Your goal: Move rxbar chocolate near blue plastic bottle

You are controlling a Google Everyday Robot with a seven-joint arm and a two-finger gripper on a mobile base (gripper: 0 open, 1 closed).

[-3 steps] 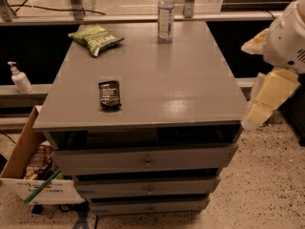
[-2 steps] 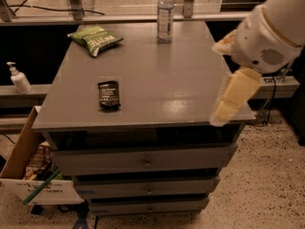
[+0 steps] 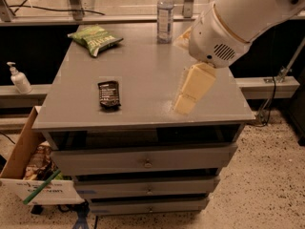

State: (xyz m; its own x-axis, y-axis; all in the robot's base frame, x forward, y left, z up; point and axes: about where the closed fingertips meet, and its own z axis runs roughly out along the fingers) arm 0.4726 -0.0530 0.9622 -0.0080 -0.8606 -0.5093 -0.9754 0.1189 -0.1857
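One grey bench (image 3: 143, 66) with three drawers (image 3: 143, 159) beneath fills the middle of the view. The robot's white arm (image 3: 243, 18) reaches in from the upper right, over the bench's right side. Its cream end effector (image 3: 189, 92) hangs low above the front right part of the top, holding nothing; I cannot tell whether it is open or closed. A cardboard box (image 3: 21, 159) sits on the floor at the left. A green chip bag (image 3: 95, 38) lies at the back left. The blue plastic bottle (image 3: 165, 13) stands upright at the back edge. The rxbar chocolate (image 3: 109, 94) lies flat at front left, well apart from the bottle. A white pump bottle (image 3: 19, 78) stands on a ledge at far left.
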